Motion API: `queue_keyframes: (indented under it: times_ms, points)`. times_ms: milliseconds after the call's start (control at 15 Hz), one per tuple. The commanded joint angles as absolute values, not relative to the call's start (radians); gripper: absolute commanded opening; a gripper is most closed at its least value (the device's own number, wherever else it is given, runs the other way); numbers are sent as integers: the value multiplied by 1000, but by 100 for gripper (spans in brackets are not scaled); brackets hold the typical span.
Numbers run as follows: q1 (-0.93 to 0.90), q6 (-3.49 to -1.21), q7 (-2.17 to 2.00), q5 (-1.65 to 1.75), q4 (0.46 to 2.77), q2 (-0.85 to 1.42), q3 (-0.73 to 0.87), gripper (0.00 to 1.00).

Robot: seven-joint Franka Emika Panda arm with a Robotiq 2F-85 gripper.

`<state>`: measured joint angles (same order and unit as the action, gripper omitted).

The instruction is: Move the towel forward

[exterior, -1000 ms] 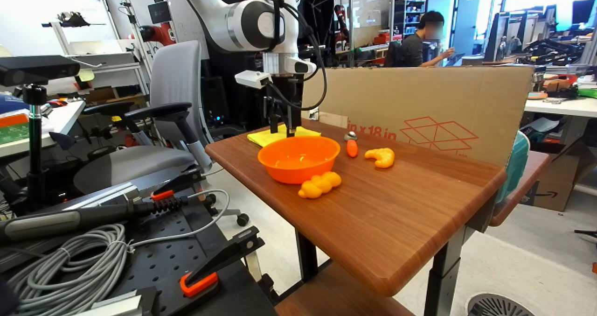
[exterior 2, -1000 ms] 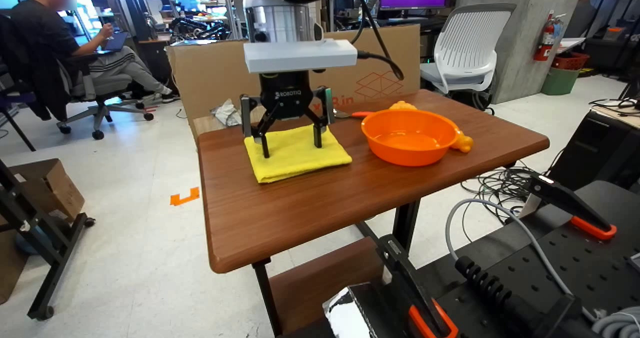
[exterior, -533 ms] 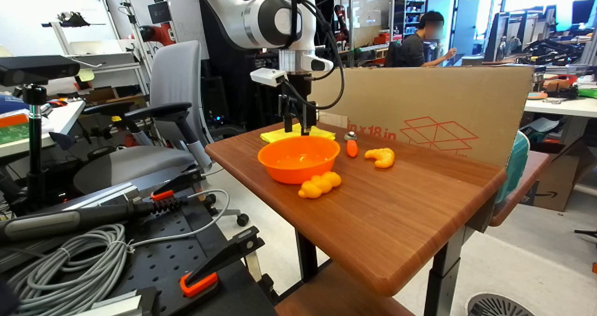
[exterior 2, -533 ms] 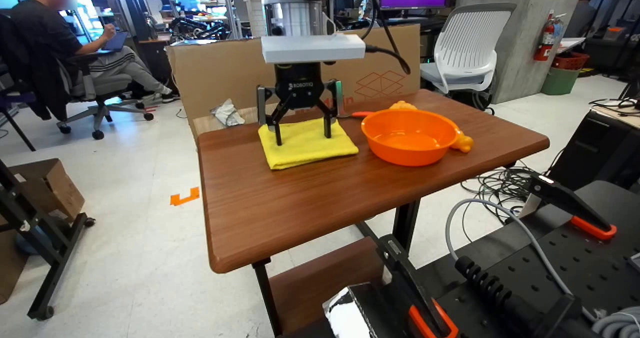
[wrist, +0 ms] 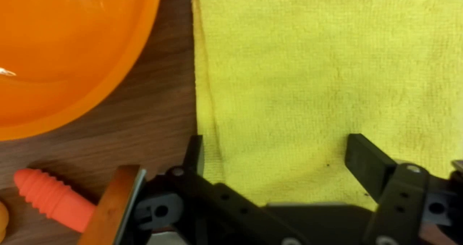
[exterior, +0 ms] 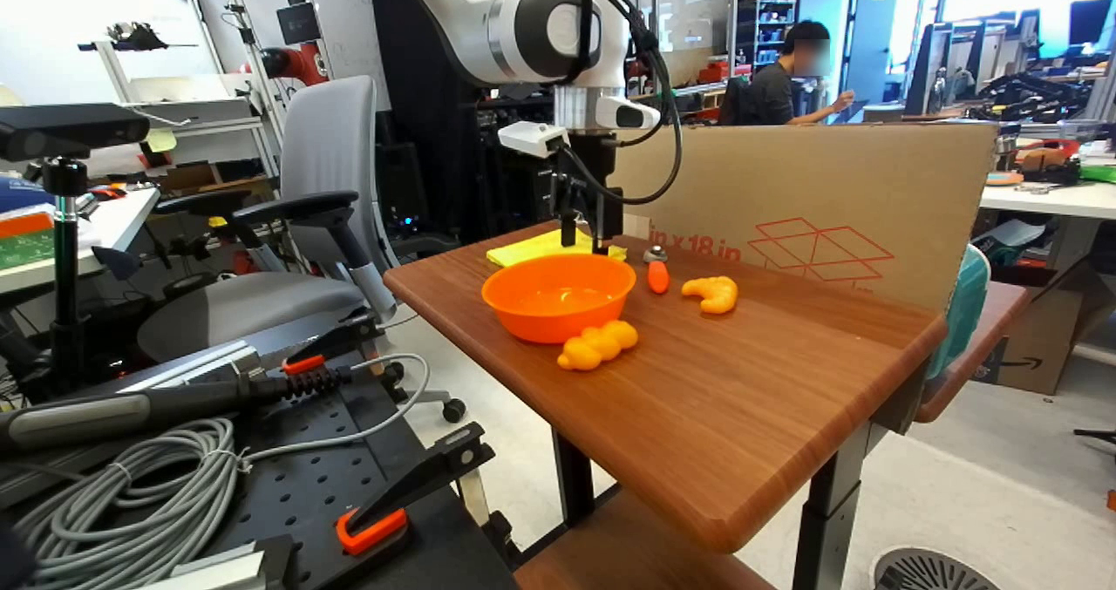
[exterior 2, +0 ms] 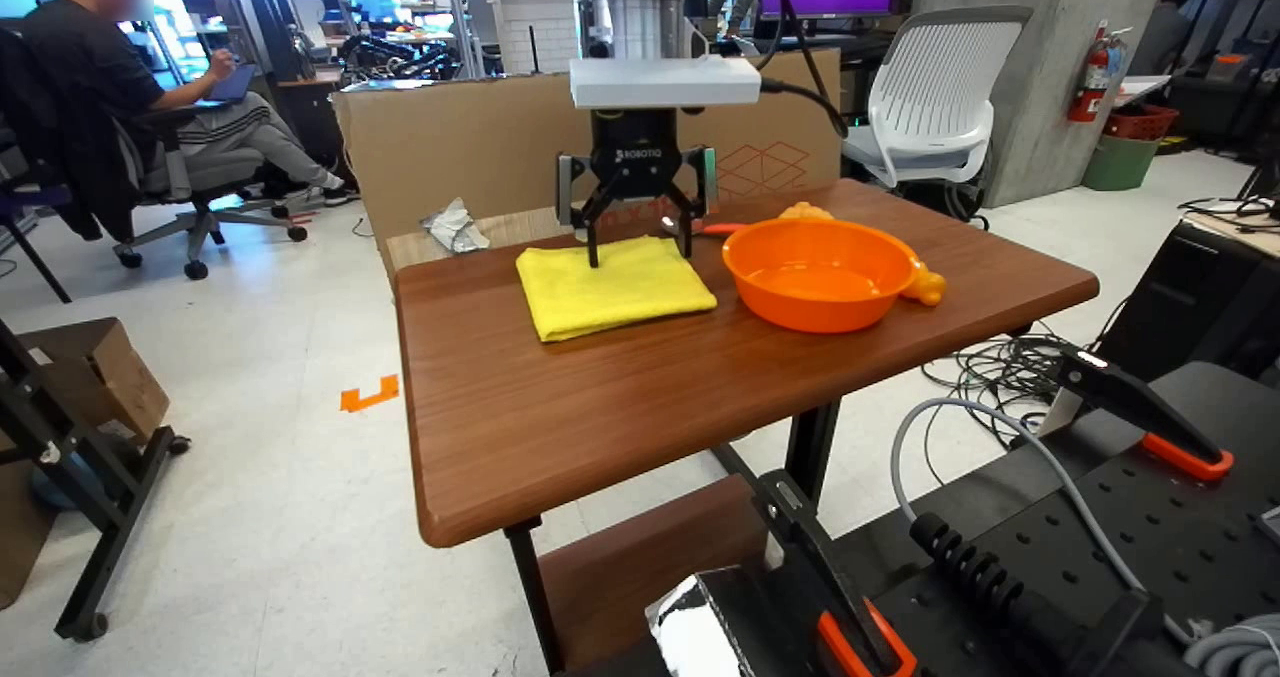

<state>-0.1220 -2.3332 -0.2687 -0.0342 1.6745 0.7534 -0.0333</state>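
Note:
The yellow towel (exterior 2: 620, 297) (exterior: 532, 248) lies flat and folded on the brown table, left of the orange bowl in an exterior view; it also shows partly behind the bowl and fills much of the wrist view (wrist: 307, 64). My gripper (exterior 2: 640, 258) points straight down at the towel's back part, near the cardboard. It is open, with a wide gap and only towel showing between the fingers in the wrist view (wrist: 275, 143). One finger (wrist: 195, 152) is at the towel's side edge, the other over the cloth. Whether the fingertips touch the cloth cannot be told.
The orange bowl (exterior 2: 825, 287) stands close beside the towel. An orange-handled item (exterior: 658, 277) and yellow-orange toy pieces (exterior: 712, 295) (exterior: 600, 344) lie around it. A tall cardboard panel (exterior: 785, 189) stands along the table's back edge. Crumpled silver material (exterior 2: 456, 227) lies near it.
The towel first slid with the open gripper toward the cardboard. Over the last half second the towel stays put while the gripper moves further toward the cardboard and the bowl's side.

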Motion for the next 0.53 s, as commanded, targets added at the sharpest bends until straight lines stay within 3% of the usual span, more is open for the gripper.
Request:
queue_keyframes:
  times_ms: [0,467]
  points:
    - [-102,-2281,-265,-75,1593,806,-33,100]
    - [-63,-2259,-272,-116,1548,823,-25,100]
